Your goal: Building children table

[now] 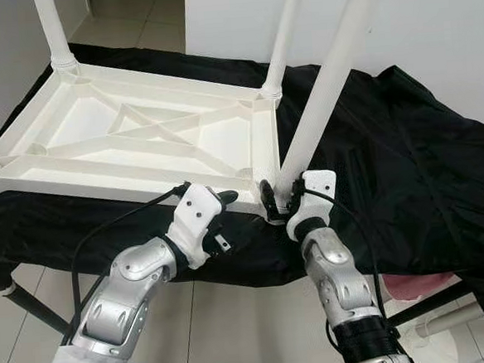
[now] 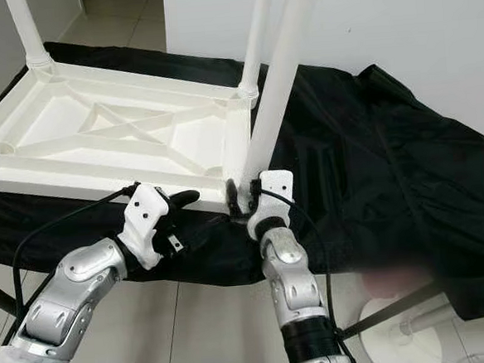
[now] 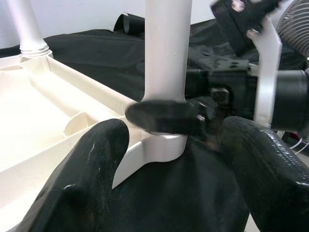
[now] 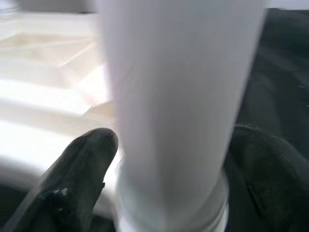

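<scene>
white plastic kids' table (image 1: pixel 139 135) lies upside down on a black cloth (image 1: pixel 390 163), legs pointing up. right gripper (image 1: pixel 278 202) is open round the base of the near-right leg (image 1: pixel 319 101), a finger on each side, at the table's corner socket. left gripper (image 1: pixel 215 212) sits just beside that corner at the table's near edge, fingers (image 3: pixel 91 169) spread apart, holding nothing. tiled floor (image 1: pixel 227 324) below.

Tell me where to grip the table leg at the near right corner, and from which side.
Grip the near leg low, just above its socket in the upturned tabletop, coming from the robot's side, fingers either side of the round shaft. The right tool already sits there. The leg tilts, so a low hold probably steers it best.
</scene>
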Available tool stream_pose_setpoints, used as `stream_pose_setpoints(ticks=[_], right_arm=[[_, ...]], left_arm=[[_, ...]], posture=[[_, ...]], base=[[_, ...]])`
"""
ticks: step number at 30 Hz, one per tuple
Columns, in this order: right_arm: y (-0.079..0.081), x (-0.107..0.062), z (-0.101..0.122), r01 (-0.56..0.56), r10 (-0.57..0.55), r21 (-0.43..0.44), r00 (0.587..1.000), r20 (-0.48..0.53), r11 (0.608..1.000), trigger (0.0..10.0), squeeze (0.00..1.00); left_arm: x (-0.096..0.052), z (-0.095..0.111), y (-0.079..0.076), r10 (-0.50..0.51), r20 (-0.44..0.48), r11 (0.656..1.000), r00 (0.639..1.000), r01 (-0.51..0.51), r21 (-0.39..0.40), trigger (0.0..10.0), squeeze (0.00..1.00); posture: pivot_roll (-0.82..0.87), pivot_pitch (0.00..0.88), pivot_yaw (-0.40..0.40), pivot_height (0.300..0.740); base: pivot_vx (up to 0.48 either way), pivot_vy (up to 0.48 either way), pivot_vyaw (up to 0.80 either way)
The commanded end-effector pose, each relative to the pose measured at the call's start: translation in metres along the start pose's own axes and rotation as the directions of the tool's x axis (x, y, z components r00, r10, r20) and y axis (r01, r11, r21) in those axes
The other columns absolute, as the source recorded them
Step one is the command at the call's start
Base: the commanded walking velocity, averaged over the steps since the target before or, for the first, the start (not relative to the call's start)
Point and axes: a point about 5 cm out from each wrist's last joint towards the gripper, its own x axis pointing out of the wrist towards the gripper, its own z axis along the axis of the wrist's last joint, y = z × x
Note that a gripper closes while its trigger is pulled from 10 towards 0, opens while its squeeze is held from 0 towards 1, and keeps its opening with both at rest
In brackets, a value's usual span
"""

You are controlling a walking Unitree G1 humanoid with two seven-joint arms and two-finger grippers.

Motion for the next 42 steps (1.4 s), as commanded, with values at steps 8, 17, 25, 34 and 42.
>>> stream_pose_setpoints(ticks=[8, 17, 25, 34, 42], right_arm=[[-0.026, -0.007, 0.000, -0.167, 0.167, -0.058, 0.986, 0.008, 0.984, 10.0, 0.00], [-0.030, 0.008, 0.011, -0.383, 0.386, -0.142, 0.923, -0.005, 0.913, 10.0, 0.00], [-0.026, 0.021, 0.015, -0.448, 0.450, -0.184, 0.892, -0.037, 0.875, 10.0, 0.00], [-0.027, 0.023, 0.003, -0.508, 0.497, -0.193, 0.861, -0.107, 0.839, 0.0, 0.00], [-0.035, 0.023, -0.003, -0.500, 0.487, -0.169, 0.866, -0.117, 0.849, 9.5, 0.00]], left_arm=[[0.003, -0.001, -0.006, -0.039, -0.005, 0.999, 0.999, 0.039, 0.002, 10.0, 0.00], [0.003, -0.002, -0.003, -0.031, -0.008, 0.999, 0.999, 0.031, 0.007, 10.0, 0.00], [0.003, -0.001, -0.002, -0.019, -0.007, 1.000, 1.000, 0.019, 0.010, 10.0, 0.00], [0.001, 0.000, 0.001, -0.001, -0.007, 1.000, 1.000, 0.001, 0.015, 10.0, 0.00], [0.001, 0.001, 0.002, -0.002, -0.006, 1.000, 1.000, 0.002, 0.017, 10.0, 0.00]], posture=[[0.09, 0.082, -0.161, 0.740], [0.08, 0.089, -0.150, 0.740], [0.09, 0.095, -0.150, 0.740], [0.10, 0.098, -0.155, 0.740], [0.09, 0.097, -0.147, 0.740]], base=[[0.000, 0.000, 0.00], [0.000, 0.000, 0.00], [0.000, 0.000, 0.00], [0.000, 0.000, 0.00], [0.000, 0.000, 0.00]])
